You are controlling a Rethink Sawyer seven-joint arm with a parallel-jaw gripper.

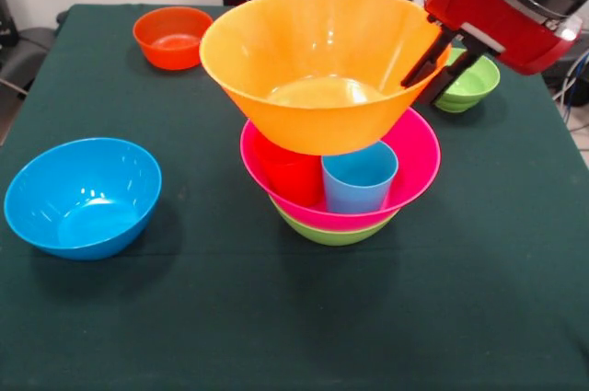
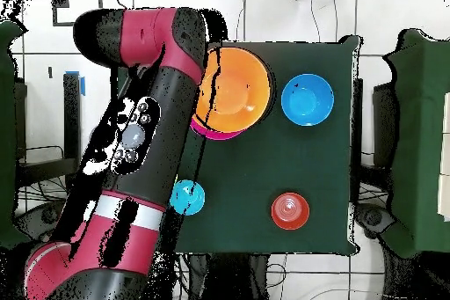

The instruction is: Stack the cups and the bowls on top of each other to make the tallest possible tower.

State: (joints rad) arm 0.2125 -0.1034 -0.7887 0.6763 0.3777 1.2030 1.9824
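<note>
Gripper (image 1: pixel 433 58) pinching the rim of the big orange bowl (image 1: pixel 317 64), one finger inside, one outside. Bowl hangs tilted over the tower mid-table: pink bowl (image 1: pixel 414 156) on a green bowl (image 1: pixel 336 235), red cup (image 1: pixel 290 175) & blue cup (image 1: pixel 359 179) standing inside. My call: level it, centre over both cups, lower slow, release only once seated, else it tips.

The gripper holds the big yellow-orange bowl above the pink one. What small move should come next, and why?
Probably lower it a little before letting go. The gripper grips the rim of the yellow-orange bowl, which hangs tilted just over the red cup and light blue cup standing inside the pink bowl. Released from there, it might tip off the cups.
</note>
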